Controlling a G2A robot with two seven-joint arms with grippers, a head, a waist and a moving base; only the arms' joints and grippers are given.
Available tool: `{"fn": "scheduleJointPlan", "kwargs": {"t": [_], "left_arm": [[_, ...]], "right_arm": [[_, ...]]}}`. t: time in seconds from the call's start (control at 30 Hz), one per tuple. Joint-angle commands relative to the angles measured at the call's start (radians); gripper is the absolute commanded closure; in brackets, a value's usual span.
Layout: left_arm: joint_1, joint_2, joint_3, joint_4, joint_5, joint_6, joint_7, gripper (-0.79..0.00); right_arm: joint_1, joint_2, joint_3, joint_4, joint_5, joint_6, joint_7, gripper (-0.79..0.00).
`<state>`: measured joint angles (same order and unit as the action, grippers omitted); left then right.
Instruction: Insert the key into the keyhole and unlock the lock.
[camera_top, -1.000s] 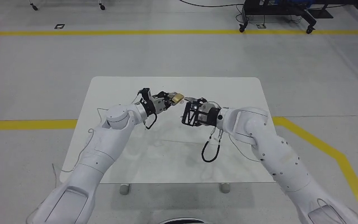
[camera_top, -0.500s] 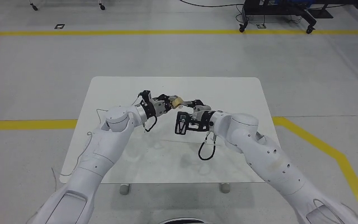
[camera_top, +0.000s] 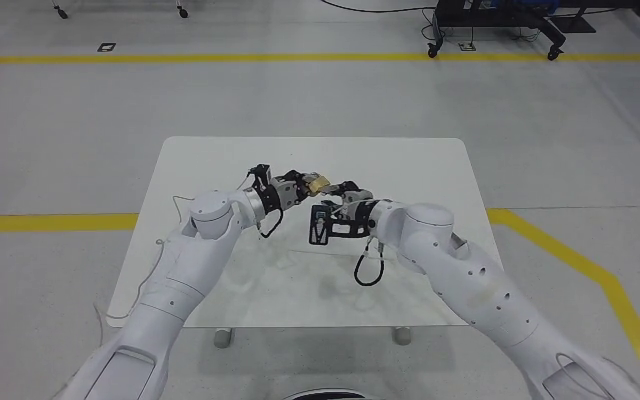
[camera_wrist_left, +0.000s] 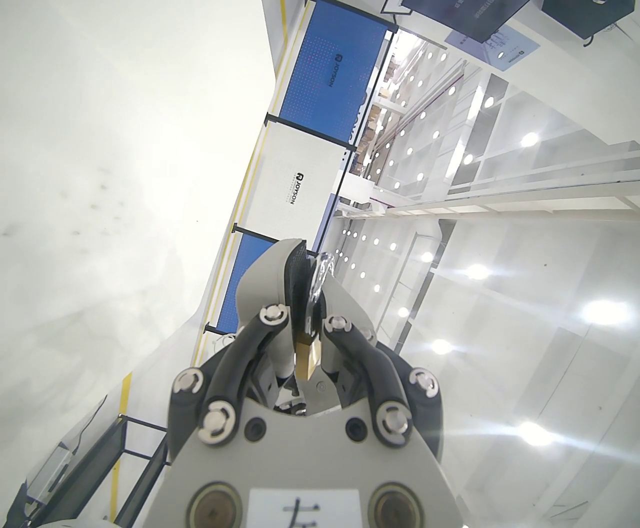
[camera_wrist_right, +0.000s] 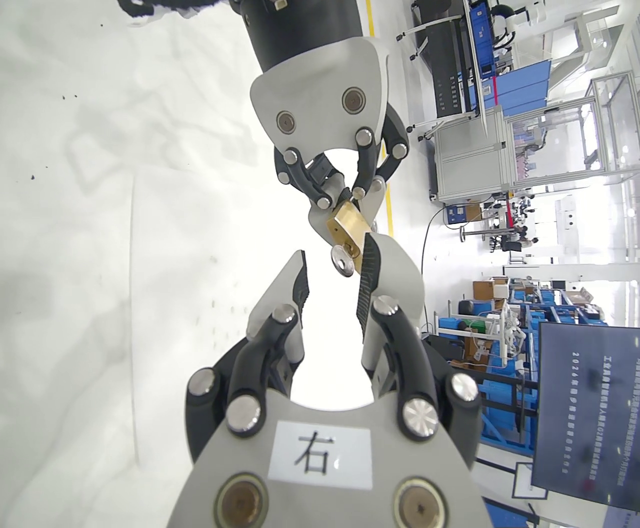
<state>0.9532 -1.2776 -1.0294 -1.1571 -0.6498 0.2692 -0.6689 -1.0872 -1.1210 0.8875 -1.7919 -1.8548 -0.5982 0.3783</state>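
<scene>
Above your white table (camera_top: 420, 170), the left gripper (camera_wrist_left: 309, 280) clamps a brass padlock (camera_wrist_right: 348, 222); the facing right gripper (camera_wrist_right: 334, 256) gapes around its silver key (camera_wrist_right: 343, 263).

White table (camera_top: 420, 160), rounded corners; few dark specks (camera_wrist_right: 69, 97) on surface.

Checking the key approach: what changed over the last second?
The right gripper moved in across the table toward the padlock. Its open fingers now sit either side of the key, which is stuck in the padlock. They have not closed on it. The left gripper shifted slightly, shut on the padlock.
</scene>
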Motion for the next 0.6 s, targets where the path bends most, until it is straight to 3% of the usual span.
{"fn": "scheduleJointPlan", "kwargs": {"t": [0.0,0.1,0.3,0.57], "left_arm": [[0.004,0.001,-0.002,-0.006,0.004,0.002,0.001,0.000],[0.010,0.002,-0.008,-0.015,0.005,0.002,0.000,0.000],[0.020,0.002,-0.013,-0.024,0.008,0.001,0.000,0.000],[0.036,0.001,-0.028,-0.038,0.000,-0.028,0.025,0.000]], "right_arm": [[0.000,-0.002,0.000,0.000,0.000,-0.001,-0.001,-0.111],[0.000,-0.004,-0.003,0.002,-0.005,-0.002,0.001,0.000],[-0.005,-0.010,0.002,0.014,0.017,0.008,0.000,0.000],[-0.037,-0.019,0.059,0.039,0.173,0.098,-0.011,0.000]]}}
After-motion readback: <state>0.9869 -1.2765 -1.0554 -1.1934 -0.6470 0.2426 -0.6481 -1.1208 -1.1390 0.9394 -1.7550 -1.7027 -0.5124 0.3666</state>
